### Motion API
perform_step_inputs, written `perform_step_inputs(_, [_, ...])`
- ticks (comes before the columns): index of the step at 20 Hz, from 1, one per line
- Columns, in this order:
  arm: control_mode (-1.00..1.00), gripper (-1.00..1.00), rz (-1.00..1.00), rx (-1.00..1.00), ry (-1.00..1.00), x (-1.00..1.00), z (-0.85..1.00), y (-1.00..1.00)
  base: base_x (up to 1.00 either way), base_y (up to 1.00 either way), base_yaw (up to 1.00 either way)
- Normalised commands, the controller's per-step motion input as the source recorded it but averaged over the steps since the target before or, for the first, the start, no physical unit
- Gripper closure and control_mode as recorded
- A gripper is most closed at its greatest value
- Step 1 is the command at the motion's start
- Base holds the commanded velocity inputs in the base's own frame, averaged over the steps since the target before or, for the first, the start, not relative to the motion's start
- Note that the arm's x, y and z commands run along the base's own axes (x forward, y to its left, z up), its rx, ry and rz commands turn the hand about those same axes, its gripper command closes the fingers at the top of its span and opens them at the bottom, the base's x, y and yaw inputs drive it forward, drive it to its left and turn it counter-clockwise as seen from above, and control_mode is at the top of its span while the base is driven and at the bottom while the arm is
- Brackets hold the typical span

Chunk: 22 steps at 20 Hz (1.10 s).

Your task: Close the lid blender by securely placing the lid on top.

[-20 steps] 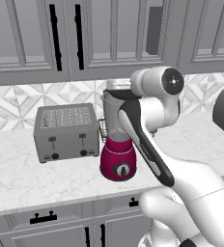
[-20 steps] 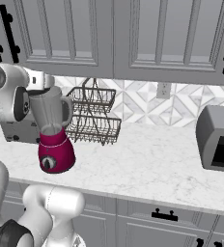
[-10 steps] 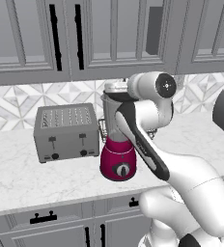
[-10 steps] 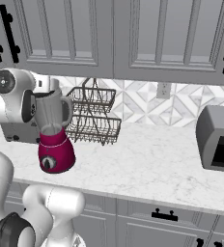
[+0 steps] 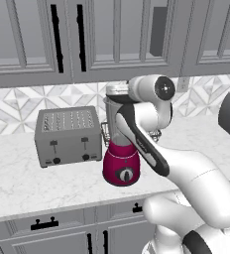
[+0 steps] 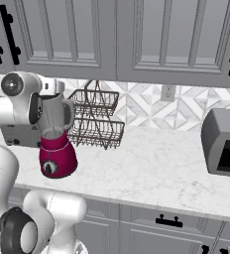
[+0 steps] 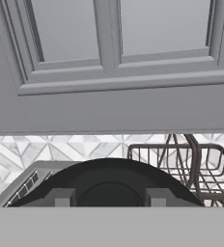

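1. You are looking at the tall blender with the rounded magenta base and clear grey tapered jar, standing on the white marble bench at the centre of the left base view and at the left of the right base view.
2. The small flat round black lid is showing at the bottom centre of the hand view, seen edge-on as a dark dome.
3. The hand is sitting half open with its two fingers on either side of the lid's raised centre; it appears to be gripping the lid, though actual contact is hard to confirm.
4. In the left base view the arm's wrist is hovering right at the jar's rim, so the lid is likely at or just above the opening.
5. You cannot tell whether the lid is seated; judge the task as late but unfinished, with lowering, release and withdrawal remaining.
6. The boxy grey toaster is standing just left of the blender, and the wire rack is sitting behind it.
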Motion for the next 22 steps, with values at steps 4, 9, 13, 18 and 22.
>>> perform_step_inputs(4, [-1.00,1.00,0.00,0.00,0.00,0.11,-0.02,0.01,0.00,0.00,0.00])
perform_step_inputs(9, [-1.00,1.00,0.00,-0.01,-0.02,0.00,-0.09,0.15,0.00,0.00,0.00])
perform_step_inputs(13, [-1.00,1.00,0.00,-0.01,-0.01,0.00,-0.06,0.13,0.00,0.00,0.00])
perform_step_inputs(18, [-1.00,1.00,0.00,0.00,0.00,0.00,0.00,0.02,0.00,0.00,0.00])
perform_step_inputs(22, [-1.00,1.00,0.00,0.00,0.00,0.00,0.00,0.00,0.00,0.00,0.00])
